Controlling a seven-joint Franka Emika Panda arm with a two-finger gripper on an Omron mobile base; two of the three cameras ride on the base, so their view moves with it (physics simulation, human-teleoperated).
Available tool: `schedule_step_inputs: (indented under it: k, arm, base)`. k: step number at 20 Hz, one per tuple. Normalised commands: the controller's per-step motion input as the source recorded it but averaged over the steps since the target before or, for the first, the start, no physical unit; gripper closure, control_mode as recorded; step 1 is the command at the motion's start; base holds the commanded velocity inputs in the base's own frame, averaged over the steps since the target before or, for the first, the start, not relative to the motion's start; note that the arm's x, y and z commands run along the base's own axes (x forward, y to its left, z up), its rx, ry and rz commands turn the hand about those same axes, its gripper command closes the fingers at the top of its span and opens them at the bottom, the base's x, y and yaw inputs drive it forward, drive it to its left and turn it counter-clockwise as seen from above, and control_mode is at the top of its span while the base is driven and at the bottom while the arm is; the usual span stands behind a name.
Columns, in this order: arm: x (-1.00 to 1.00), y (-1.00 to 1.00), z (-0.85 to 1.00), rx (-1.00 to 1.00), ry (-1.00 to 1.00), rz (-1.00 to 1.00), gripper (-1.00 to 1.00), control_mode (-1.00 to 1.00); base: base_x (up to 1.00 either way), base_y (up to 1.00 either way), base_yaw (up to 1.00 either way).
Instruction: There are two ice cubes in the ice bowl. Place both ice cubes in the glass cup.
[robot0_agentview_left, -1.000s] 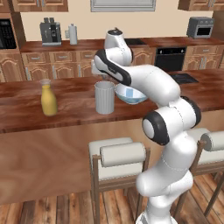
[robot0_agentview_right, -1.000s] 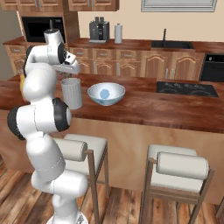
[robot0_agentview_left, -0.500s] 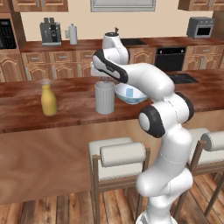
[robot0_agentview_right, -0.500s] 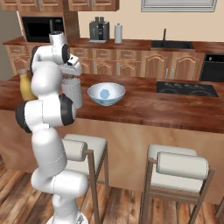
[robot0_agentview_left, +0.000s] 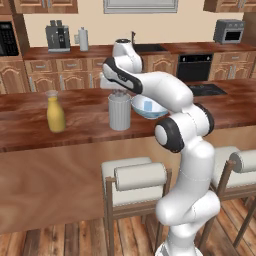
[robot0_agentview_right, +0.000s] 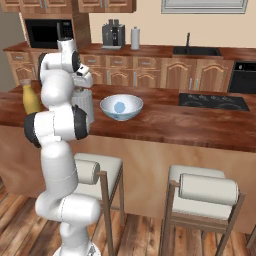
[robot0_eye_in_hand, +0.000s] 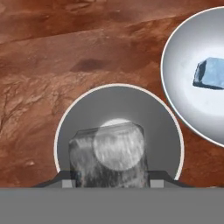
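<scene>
The glass cup (robot0_agentview_left: 119, 114) stands on the wooden counter just left of the ice bowl (robot0_agentview_left: 150, 108). My gripper (robot0_agentview_left: 118, 92) hangs directly over the cup's mouth, shut on one ice cube (robot0_eye_in_hand: 107, 155). In the hand view that cube sits between the fingertips of the gripper (robot0_eye_in_hand: 109, 183), framed by the cup's rim (robot0_eye_in_hand: 59, 140). A second ice cube (robot0_eye_in_hand: 210, 73) lies in the ice bowl (robot0_eye_in_hand: 183, 87) beside the cup. From the right base view, the gripper (robot0_agentview_right: 82, 86) is above the glass cup (robot0_agentview_right: 85, 106), with the ice bowl (robot0_agentview_right: 121, 102) to its right.
A yellow bottle (robot0_agentview_left: 55, 114) stands on the counter left of the cup. A dark cooktop (robot0_agentview_right: 212, 101) is set into the counter right of the bowl. Padded stools (robot0_agentview_left: 135, 176) stand in front of the counter by my base.
The arm's elbow has swung round and the hand has edged slightly left over the cup. The ice cube stays held.
</scene>
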Motion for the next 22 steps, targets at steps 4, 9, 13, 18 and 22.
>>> schedule_step_inputs:
  k: [4, 9, 13, 18, 22]
  arm:
    - [0.00, 0.01, -0.23, 0.00, 0.03, 0.00, 1.00, -1.00]
    - [0.02, 0.00, -0.13, 0.00, 0.01, 0.00, 1.00, -1.00]
    - [0.14, 0.00, -0.02, 0.00, 0.00, 0.00, 1.00, -1.00]
    - [0.11, 0.00, 0.00, 0.00, 0.02, 0.00, 1.00, -1.00]
    - [0.09, 0.00, 0.00, 0.00, 0.00, 0.00, 1.00, -1.00]
  base:
    - [0.00, 0.00, 0.00]
    - [0.00, 0.00, 0.00]
    - [0.00, 0.00, 0.00]
    - [0.00, 0.00, 0.00]
    - [0.00, 0.00, 0.00]
